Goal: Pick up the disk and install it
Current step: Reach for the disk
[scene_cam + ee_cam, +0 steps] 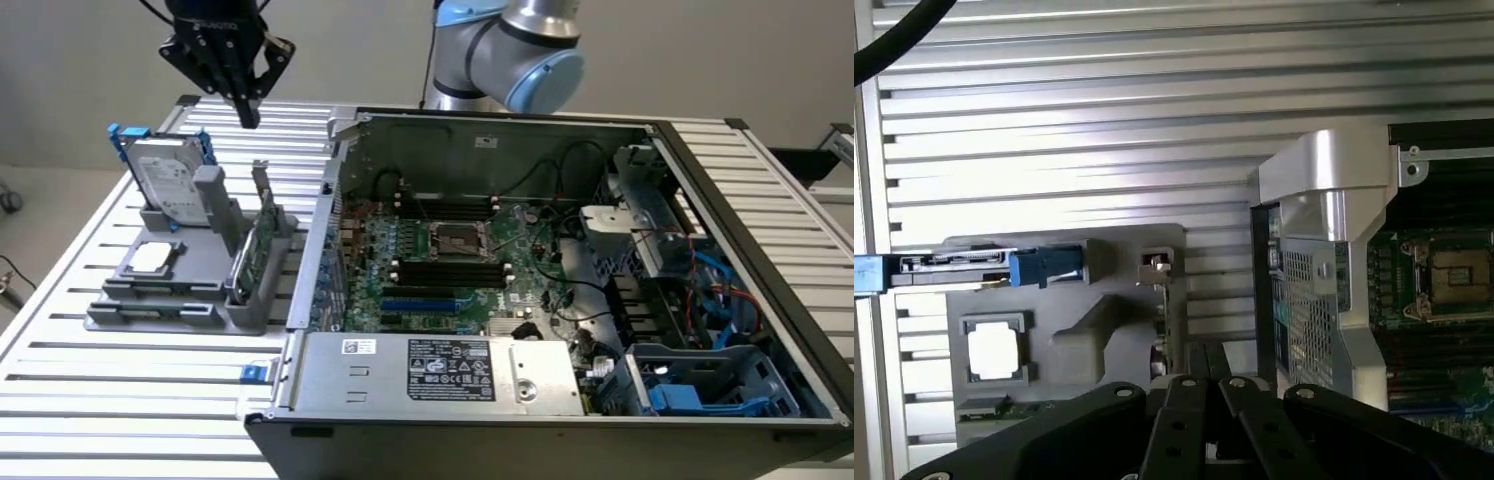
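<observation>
In the exterior view, the gripper point(248, 112) is hanging in the air at the exterior view's left. Its dark fingers are pointing down and pressing together with nothing between them. The disk point(170, 180) is standing on edge in the grey holder point(174, 300), its label facing the camera and blue rails showing along its sides. It is sitting lower than the gripper and apart from it. A square processor chip point(154, 257) is lying flat in a pocket nearer the camera. A green circuit card point(271, 225) is standing upright beside the open computer case point(534, 270), which is sitting on the slatted table point(107, 400). In the wrist view, the gripper point(1204, 395) is showing its black fingers drawn together and gripping nothing. The disk point(954, 262) is appearing edge-on in the holder point(1114, 320) with a blue rail at one end. The processor chip point(994, 352) is lying just beside it, and the computer case point(1324, 200) is standing near.
</observation>
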{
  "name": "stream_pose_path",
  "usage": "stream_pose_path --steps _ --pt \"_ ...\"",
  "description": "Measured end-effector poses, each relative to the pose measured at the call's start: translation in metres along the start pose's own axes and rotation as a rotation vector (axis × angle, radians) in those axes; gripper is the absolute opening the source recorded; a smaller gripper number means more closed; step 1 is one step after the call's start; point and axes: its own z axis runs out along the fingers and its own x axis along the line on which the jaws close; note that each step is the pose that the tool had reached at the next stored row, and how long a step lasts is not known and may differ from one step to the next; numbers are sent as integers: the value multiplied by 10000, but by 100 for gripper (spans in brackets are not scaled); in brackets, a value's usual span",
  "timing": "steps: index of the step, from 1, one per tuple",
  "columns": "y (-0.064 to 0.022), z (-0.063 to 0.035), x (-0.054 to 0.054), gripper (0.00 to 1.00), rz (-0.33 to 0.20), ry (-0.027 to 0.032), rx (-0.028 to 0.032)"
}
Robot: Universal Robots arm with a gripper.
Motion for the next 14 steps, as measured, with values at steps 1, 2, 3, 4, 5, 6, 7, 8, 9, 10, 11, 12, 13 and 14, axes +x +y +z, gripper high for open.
stream_pose_path --steps 1,2,3,4,5,6,7,8,9,10,11,12,13,14 --pt "16 4 49 11 0 -2 21" --pt "31 8 95 11 -2 -3 41" --pt "46 12 141 11 -1 -5 63" --pt "62 16 189 11 -1 -6 84" --pt "78 20 235 11 -3 -8 105" --pt "93 25 282 11 -3 -9 127" --pt "109 29 330 11 -2 -10 150" --pt "124 34 376 11 -4 -12 173" --pt "139 39 422 11 -4 -14 197" --pt "154 44 468 11 -4 -16 222" --pt "169 50 514 11 -5 -17 246" --pt "184 56 563 11 -7 -19 271" --pt "198 61 610 11 -7 -21 295" --pt "213 67 657 11 -6 -22 319"
